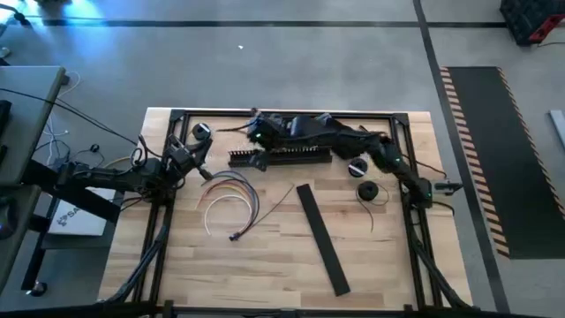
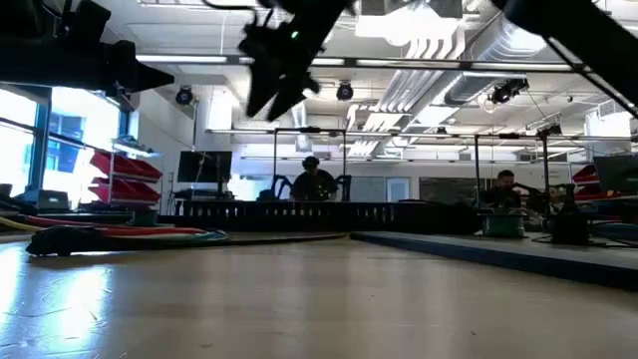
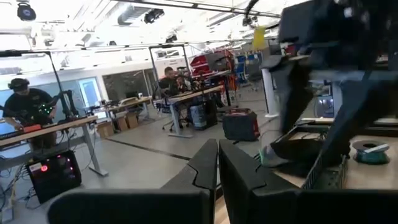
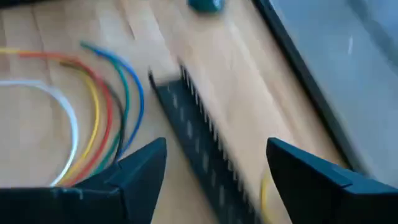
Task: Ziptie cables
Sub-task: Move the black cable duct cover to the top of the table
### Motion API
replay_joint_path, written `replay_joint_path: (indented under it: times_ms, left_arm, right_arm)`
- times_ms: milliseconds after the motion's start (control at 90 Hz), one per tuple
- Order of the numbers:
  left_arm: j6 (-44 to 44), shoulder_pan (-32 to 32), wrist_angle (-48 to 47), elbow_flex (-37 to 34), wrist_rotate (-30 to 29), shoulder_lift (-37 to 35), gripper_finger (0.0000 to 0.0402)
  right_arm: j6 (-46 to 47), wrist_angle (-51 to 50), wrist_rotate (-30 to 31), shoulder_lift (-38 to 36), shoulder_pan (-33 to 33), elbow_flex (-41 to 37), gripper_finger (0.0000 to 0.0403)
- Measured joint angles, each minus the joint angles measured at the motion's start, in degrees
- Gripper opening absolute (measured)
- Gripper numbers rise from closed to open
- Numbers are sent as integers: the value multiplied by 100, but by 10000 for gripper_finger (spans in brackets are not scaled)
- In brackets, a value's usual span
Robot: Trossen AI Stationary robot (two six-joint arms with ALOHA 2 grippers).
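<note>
The cables, loops of white, yellow, red, green and blue wire, lie on the wooden table left of centre; the right wrist view shows them too. A thin dark strip, the ziptie, lies just right of them. My right gripper hangs open above the left end of a black slotted duct, with the cables off to one side and nothing between its fingers. My left gripper is shut and empty at the table's left, beyond the cables' far side.
The slotted duct lies across the table's far middle. A flat black strip lies slantwise right of centre. Small rolls stand at the far left and at the right. A black frame rims the table.
</note>
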Motion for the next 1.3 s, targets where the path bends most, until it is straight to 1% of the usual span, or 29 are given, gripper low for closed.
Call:
replay_joint_path:
  times_ms: [133, 256, 289, 333, 422, 489, 556, 633, 800, 889, 1011, 1078, 1133, 1233, 1300]
  left_arm:
    - [0, 0, -11, 0, 0, 0, 0]
    - [0, -1, -67, 0, 2, 0, 0]
    - [0, 2, -89, 0, 0, 2, 0]
    - [0, -1, -105, 0, -11, 0, 0]
    - [0, -1, -106, 0, -14, 1, 0]
    - [0, -1, -113, 0, -15, 0, 0]
    - [0, -1, -121, 0, -15, 2, 0]
    - [0, -1, -123, 0, -15, 0, 0]
    - [0, -1, -124, 0, -15, 0, 0]
    - [0, -1, -124, 0, -15, 0, 0]
    - [0, 0, -121, 0, -17, 0, 0]
    - [0, -1, -124, 0, -17, 2, 0]
    - [0, -1, -124, 0, -17, 0, 0]
    - [0, -1, -124, 0, -17, 2, 0]
    - [0, -1, -121, 0, -17, 0, 0]
  right_arm:
    - [1446, -1069, -595, -475, 276, -398, 260]
    - [2725, -1577, -662, -723, 837, -1143, 269]
    - [3069, -1572, -731, -753, 1009, -1381, 275]
    - [3458, -1465, -972, -816, 1220, -1703, 286]
    - [4108, -949, -1501, -857, 1565, -2269, 314]
    - [4504, -409, -1567, -848, 1775, -2710, 337]
    - [5013, 71, -1317, -840, 1936, -3123, 357]
    - [5617, 342, -803, -840, 2135, -3486, 372]
    - [6544, 924, 524, -840, 2607, -3922, 380]
    - [7007, 904, 1172, -840, 2832, -4018, 380]
    - [7602, 468, 1827, -840, 3014, -4066, 375]
    - [7896, 209, 2060, -841, 3081, -4075, 371]
    - [8051, 192, 2136, -847, 3104, -4181, 370]
    - [8218, 425, 2017, -847, 3098, -4529, 370]
    - [8256, 824, 1918, -847, 3093, -4834, 369]
